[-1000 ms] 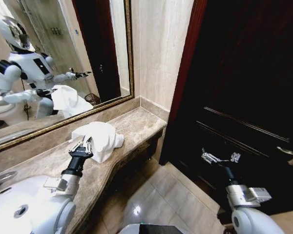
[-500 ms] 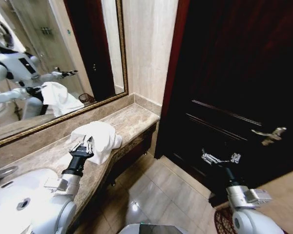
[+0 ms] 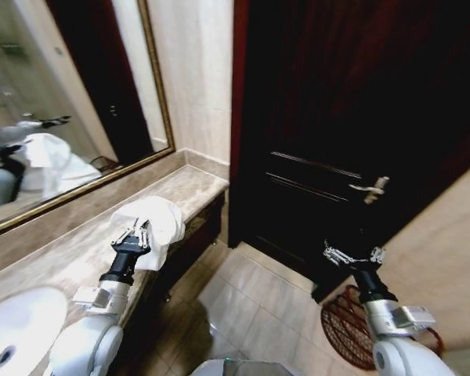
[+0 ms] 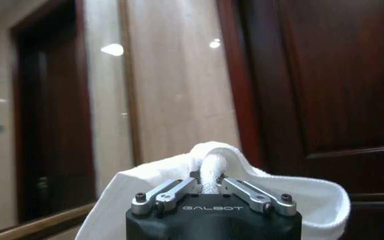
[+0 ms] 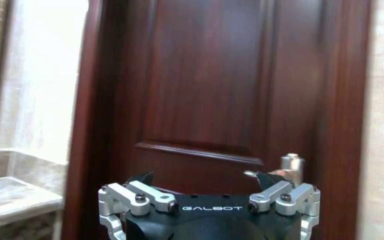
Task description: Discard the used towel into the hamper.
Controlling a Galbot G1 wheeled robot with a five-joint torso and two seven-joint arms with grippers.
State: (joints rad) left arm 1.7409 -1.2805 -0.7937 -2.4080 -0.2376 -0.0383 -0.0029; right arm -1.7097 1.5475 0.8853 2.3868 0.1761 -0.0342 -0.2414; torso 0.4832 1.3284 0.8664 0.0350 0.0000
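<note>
Head view: one white towel (image 3: 150, 227) sits bunched in the left gripper (image 3: 131, 233), above the marble counter (image 3: 78, 249). The right gripper (image 3: 352, 254) hangs spread and empty; one reddish-brown wire hamper (image 3: 346, 327) stands on the floor just below it, beside the single dark door (image 3: 352, 117).

Left wrist view: the fingers (image 4: 245, 189) pinch a towel fold.

Right wrist view: the gripper (image 5: 209, 192) is wide apart, facing the door's one handle (image 5: 289, 167).
</note>
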